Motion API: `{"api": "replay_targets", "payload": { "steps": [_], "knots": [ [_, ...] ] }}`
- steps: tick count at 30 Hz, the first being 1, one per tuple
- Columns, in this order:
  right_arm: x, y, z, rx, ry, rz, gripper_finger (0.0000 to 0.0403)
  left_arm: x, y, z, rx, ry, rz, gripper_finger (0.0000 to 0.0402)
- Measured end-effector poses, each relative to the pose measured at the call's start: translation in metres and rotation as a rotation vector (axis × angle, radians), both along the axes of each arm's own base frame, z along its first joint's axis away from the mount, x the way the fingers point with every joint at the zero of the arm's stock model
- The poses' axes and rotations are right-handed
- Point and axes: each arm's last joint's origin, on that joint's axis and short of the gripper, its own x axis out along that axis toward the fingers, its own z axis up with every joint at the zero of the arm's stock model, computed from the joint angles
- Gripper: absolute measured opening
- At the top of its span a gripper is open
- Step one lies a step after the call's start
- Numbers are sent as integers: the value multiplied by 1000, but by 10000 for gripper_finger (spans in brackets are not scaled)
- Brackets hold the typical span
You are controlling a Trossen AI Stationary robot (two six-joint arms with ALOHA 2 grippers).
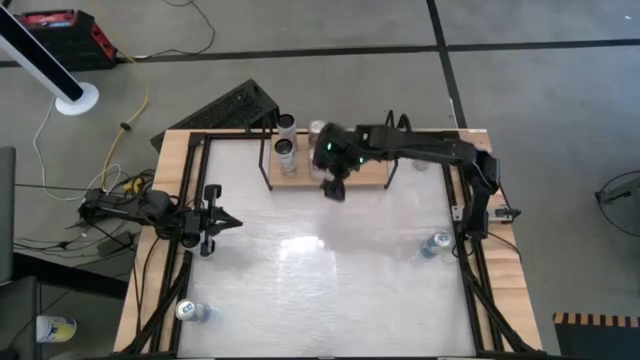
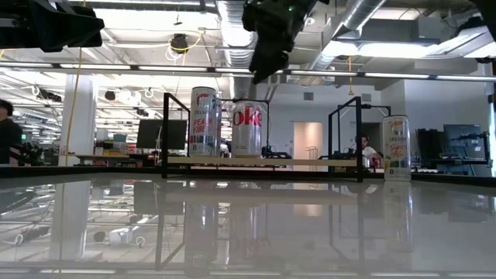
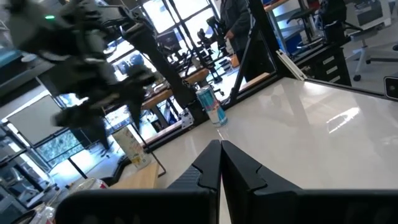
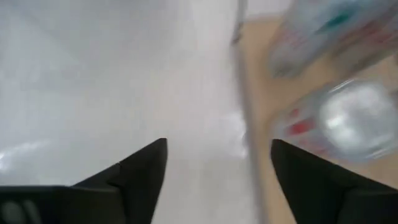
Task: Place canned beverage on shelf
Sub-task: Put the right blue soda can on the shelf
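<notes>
The shelf (image 1: 365, 172) is a light-wood board in a black wire frame at the table's far middle. Four cans stand upright on its left part: two (image 1: 287, 125) (image 1: 286, 150) one behind the other and two more (image 1: 318, 130) beside them. The low view shows a tall white can (image 2: 204, 122) and a silver one (image 2: 247, 128). My right gripper (image 1: 333, 188) (image 4: 217, 163) hangs open over the shelf's near edge, above the cans (image 2: 263, 54), with nothing between its fingers. My left gripper (image 1: 224, 222) (image 3: 221, 152) is shut and empty at the table's left.
One loose can (image 1: 437, 243) (image 2: 395, 147) (image 3: 211, 106) stands on the white table near its right edge. Another can (image 1: 187, 311) is at the near left corner. Wood strips and black rails (image 1: 470, 230) edge the table. Its middle is bare.
</notes>
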Motion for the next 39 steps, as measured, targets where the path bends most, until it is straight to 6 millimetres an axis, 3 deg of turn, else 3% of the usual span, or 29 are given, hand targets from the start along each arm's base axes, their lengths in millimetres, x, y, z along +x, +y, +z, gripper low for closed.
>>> {"api": "replay_targets", "payload": {
  "steps": [6, 10, 15, 18, 22, 27, 30, 33, 39],
  "knots": [
    [3, 69, -10, 90, 122, 58, 215, 0, 0, 0, -16, 2, -2, 0],
    [-9, 120, 1, 87, 138, 68, 145, 0, -1, 0, -28, 3, -23, 0],
    [-48, 187, 13, -99, 180, -22, 61, 0, -1, 0, -30, 4, -53, 0],
    [-80, 226, 13, -246, 100, -106, 22, 0, -2, 0, -43, 5, -59, 0],
    [-130, 261, -1, -255, 5, -261, 17, 0, -2, 0, -82, 10, -64, 0],
    [-186, 274, -24, -151, -8, -497, 52, 0, -2, 1, -119, 3, -70, 0],
    [-209, 275, -33, -123, -16, -609, 58, 0, -2, 0, -136, -4, -72, 0],
    [-221, 270, -32, -86, -28, -763, 60, 0, -2, 2, -179, -14, -79, 0],
    [-223, 253, -20, 51, 26, -901, 61, 0, -2, 2, -198, -18, -94, 0]
  ]
}}
